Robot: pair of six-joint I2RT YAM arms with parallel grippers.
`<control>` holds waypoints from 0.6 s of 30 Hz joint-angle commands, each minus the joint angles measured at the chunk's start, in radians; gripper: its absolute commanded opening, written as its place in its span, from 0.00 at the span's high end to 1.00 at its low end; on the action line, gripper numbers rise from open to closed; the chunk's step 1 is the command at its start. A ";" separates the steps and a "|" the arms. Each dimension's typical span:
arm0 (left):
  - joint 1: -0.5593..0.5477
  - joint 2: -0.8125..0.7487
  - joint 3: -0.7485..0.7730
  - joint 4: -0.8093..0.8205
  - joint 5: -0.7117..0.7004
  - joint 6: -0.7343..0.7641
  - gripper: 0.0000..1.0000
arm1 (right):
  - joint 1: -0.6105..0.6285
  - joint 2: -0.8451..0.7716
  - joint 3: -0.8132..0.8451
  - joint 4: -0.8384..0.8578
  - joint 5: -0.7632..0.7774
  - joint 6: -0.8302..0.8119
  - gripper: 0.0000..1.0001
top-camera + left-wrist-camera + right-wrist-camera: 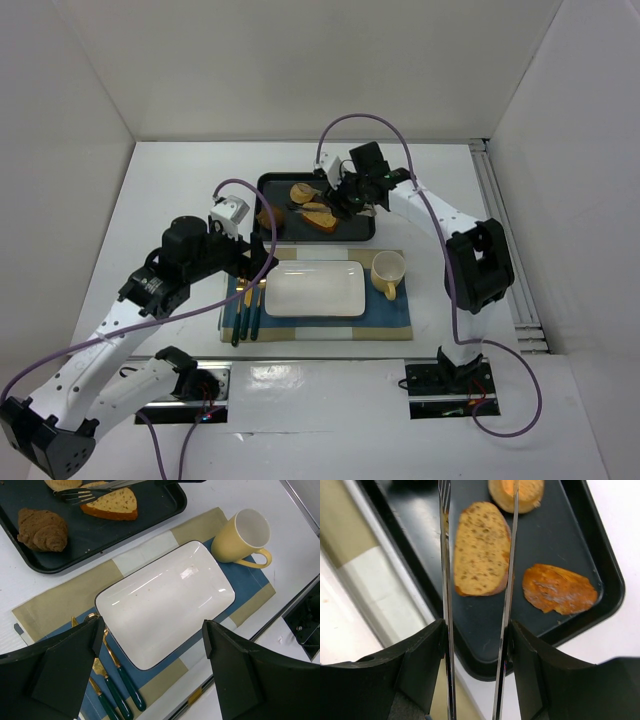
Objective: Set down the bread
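On the white desk (180, 200), the bread slice (480, 547) lies on the dark tray (555, 540), straddled by tongs (446, 580) clamped in the right hand (476, 645), while the left hand (152, 630) hangs open over the bare plate (165, 602), so the placing looks barely begun.

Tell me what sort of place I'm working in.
Probably a lab test cell staged as a dining setting: plain white walls, a white rectangular ceramic plate on a blue-and-beige cloth placemat, and a black metal tray of bread slices.
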 commanded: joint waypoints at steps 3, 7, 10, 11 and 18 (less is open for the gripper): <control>-0.003 -0.020 0.016 0.017 -0.001 0.007 0.02 | 0.000 0.006 0.052 0.098 0.096 0.023 0.39; -0.003 -0.020 0.016 0.017 0.008 0.007 0.02 | 0.010 0.040 0.052 0.108 0.120 0.023 0.39; -0.003 -0.010 0.016 0.017 0.008 0.007 0.02 | 0.020 0.064 0.052 0.126 0.149 0.012 0.36; -0.003 -0.010 0.016 0.017 0.008 0.007 0.02 | 0.020 0.064 0.052 0.126 0.150 0.003 0.36; -0.003 -0.010 0.016 0.017 0.008 0.007 0.02 | 0.042 0.127 0.062 0.135 0.206 -0.006 0.35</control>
